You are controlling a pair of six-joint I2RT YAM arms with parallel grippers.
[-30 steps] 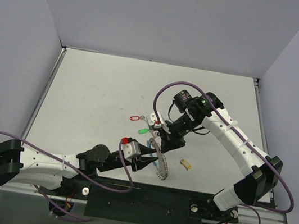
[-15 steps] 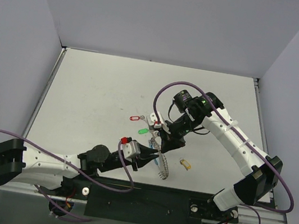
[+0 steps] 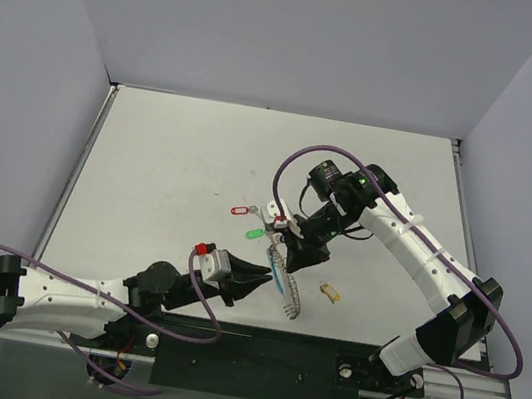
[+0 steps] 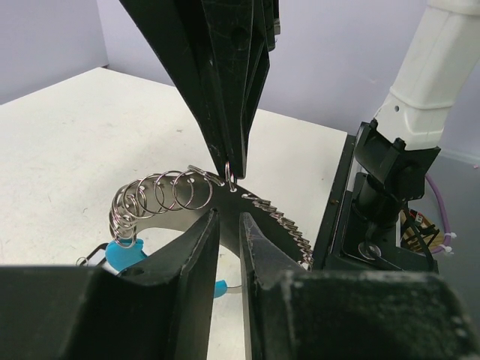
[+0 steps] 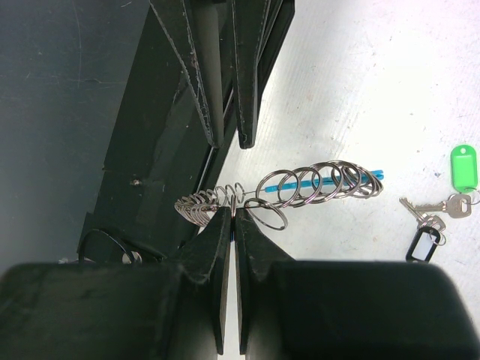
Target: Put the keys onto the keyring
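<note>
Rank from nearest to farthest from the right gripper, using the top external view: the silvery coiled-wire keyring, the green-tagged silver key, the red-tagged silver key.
1. keyring: clamped in the right gripper.
2. green-tagged key: lying just image-left.
3. red-tagged key: farther up-left, beyond the green.

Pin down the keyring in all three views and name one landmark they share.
Top external: the keyring sits low-centre in the picture.
Left wrist: its coil arcs across the middle, with the blue segment at lower left.
Right wrist: it runs sideways at centre-right.
Shared landmark: the right gripper pinching the coil. It comes from above in the left wrist view and from the bottom in its own.
</note>
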